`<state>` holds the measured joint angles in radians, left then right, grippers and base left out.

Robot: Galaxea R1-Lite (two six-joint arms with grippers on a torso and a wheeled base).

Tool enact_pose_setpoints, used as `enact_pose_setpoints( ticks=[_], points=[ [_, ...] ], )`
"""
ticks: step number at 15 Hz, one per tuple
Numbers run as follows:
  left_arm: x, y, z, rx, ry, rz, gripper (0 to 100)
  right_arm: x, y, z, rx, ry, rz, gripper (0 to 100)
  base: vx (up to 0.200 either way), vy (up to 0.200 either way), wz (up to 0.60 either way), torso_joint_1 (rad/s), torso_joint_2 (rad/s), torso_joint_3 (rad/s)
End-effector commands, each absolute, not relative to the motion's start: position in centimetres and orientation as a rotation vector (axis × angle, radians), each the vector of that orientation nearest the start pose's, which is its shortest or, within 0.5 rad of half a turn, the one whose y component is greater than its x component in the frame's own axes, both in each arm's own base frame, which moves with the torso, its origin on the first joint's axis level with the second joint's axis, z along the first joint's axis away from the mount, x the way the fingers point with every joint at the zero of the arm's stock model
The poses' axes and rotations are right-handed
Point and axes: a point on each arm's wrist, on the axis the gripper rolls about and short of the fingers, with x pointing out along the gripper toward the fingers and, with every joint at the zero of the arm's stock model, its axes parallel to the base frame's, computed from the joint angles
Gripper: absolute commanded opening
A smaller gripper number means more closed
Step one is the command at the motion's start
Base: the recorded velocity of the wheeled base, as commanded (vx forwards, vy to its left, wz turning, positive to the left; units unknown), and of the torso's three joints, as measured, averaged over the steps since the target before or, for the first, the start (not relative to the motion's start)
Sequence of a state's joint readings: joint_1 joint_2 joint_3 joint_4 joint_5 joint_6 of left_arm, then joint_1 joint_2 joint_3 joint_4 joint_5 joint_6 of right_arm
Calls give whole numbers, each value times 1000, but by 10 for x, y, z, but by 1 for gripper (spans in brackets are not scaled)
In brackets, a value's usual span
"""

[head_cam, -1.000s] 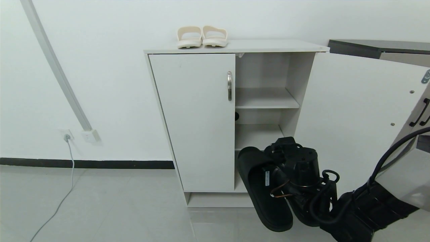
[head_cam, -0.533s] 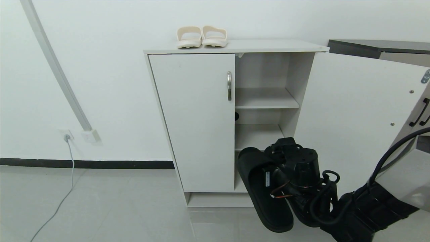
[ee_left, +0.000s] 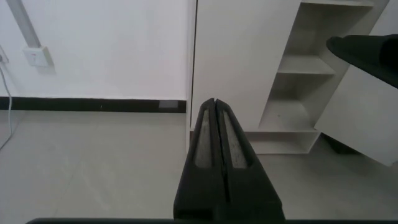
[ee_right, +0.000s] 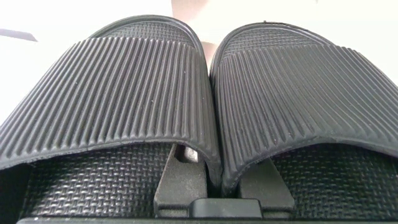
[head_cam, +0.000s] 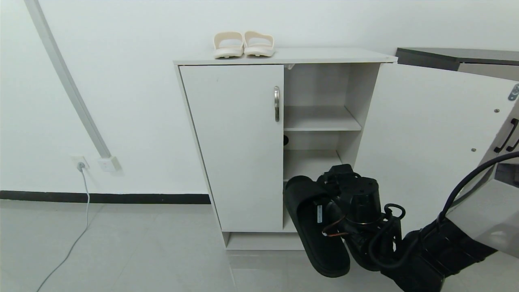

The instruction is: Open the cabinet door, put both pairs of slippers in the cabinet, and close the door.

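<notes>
My right fingers point(ee_right: 179, 180) are clamped on the pair of black slippers point(head_cam: 314, 221), gripping the two inner edges together under the ribbed straps. The pair hangs tilted off the floor in front of the cabinet point(head_cam: 324, 55), with the toes up at the lower part of its open half. The right door point(head_cam: 421, 134) stands wide open and the left door point(head_cam: 235, 146) is shut. The pale slippers point(head_cam: 244, 44) sit side by side on the cabinet's top. My left fingers point(ee_left: 204, 140) are pressed together, empty, low and facing the cabinet.
</notes>
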<state>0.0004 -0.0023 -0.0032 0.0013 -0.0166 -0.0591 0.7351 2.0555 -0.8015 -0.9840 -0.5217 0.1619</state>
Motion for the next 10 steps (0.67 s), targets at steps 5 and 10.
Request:
enact_pose_setpoints(
  ticks=[5, 10],
  points=[
    [-23, 0, 76, -61, -1, -11, 0, 300, 253, 94, 64, 296, 62, 0, 0, 0, 0, 0, 0, 0],
    [-23, 0, 76, -64, -1, -9, 0, 302, 255, 88, 70, 327, 32, 0, 0, -200, 0, 1, 3, 2]
  ],
)
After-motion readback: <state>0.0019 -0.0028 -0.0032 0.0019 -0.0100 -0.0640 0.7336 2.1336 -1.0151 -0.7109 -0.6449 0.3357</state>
